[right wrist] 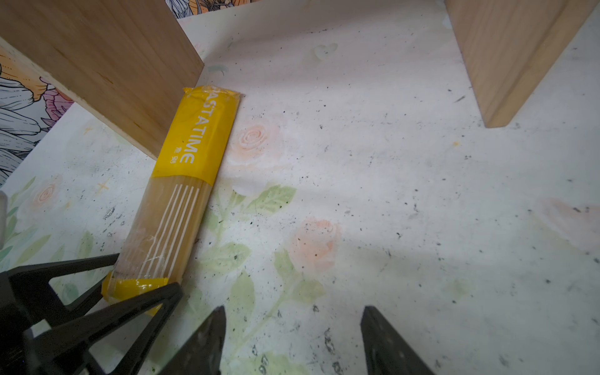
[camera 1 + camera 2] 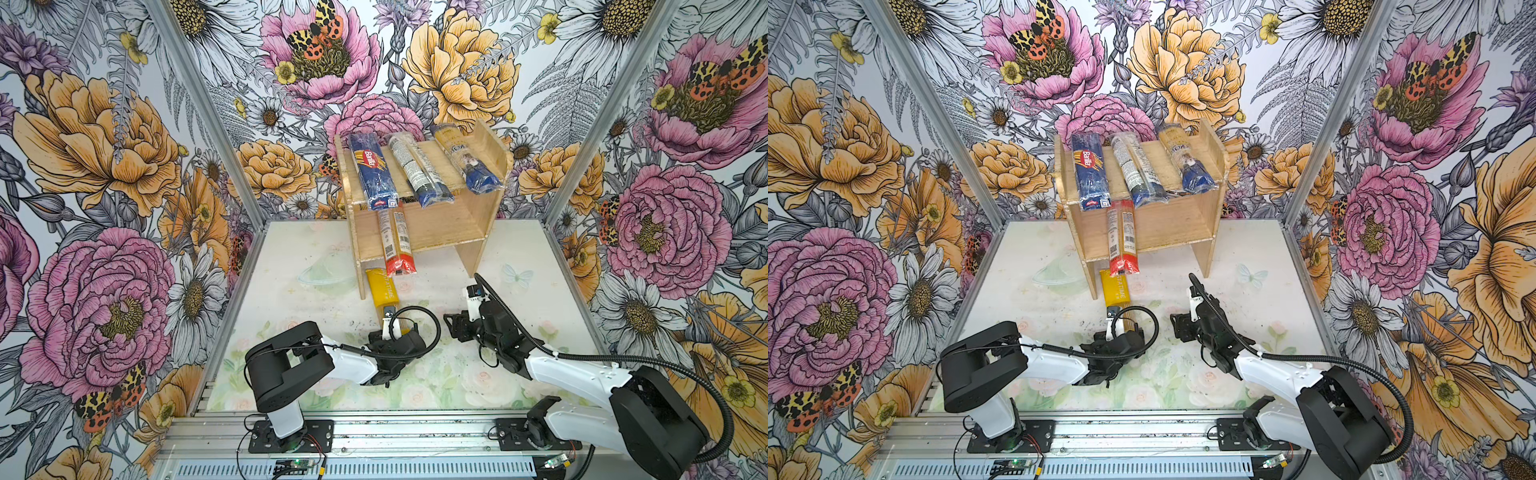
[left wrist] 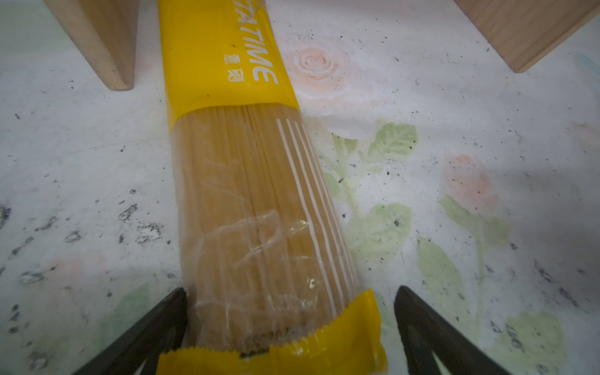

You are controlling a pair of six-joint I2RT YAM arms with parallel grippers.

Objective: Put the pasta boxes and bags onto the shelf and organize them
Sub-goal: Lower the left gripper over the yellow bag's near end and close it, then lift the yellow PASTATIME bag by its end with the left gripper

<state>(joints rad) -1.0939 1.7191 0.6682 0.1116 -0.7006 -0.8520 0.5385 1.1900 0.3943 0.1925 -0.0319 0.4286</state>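
Observation:
The wooden shelf (image 2: pixel 449 224) stands at the back of the table. Its top tier carries a dark blue Barilla pack (image 2: pixel 372 170), a clear and blue pack with a white label (image 2: pixel 417 172) and a yellow-and-blue pack (image 2: pixel 467 160). A red-ended pack (image 2: pixel 397 245) lies on the lower tier and sticks out over the front. The yellow-ended pack (image 3: pixel 246 194) lies on the table, its far end beside the shelf's left panel. My left gripper (image 3: pixel 290 292) is open and straddles its near end. My right gripper (image 1: pixel 293 311) is open over bare table, to the right.
The shelf's two side panels (image 1: pixel 107 65) (image 1: pixel 506 65) reach down to the table on either side of the yellow-ended pack's far end. Floral walls close in the table on three sides. An aluminium rail (image 2: pixel 374 432) with both arm bases runs along the front.

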